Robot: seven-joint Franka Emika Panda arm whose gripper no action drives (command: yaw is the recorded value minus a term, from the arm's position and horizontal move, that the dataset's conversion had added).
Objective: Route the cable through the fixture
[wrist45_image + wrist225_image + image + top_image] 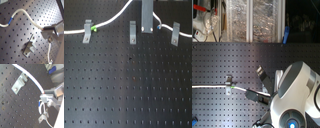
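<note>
The white cable [111, 20] crosses the top of the black pegboard [124, 85]. Its green band [94, 28] sits at the left fixture clip [87, 31]. From there it arcs up and over, above the middle clip [132, 33]. My gripper [147, 30], a grey bar, is shut on the cable between the middle and right clip [174, 34]. The blue band [159, 28] lies just past the gripper. In both wrist views the cable [27, 15] [31, 79] runs straight into the shut fingers [48, 30] [46, 96].
The pegboard's front stretches bare of objects in the first exterior view. In the second exterior view the white arm body [294, 100] fills the second exterior view's lower right. Foil-wrapped panels [252, 20] stand behind the board.
</note>
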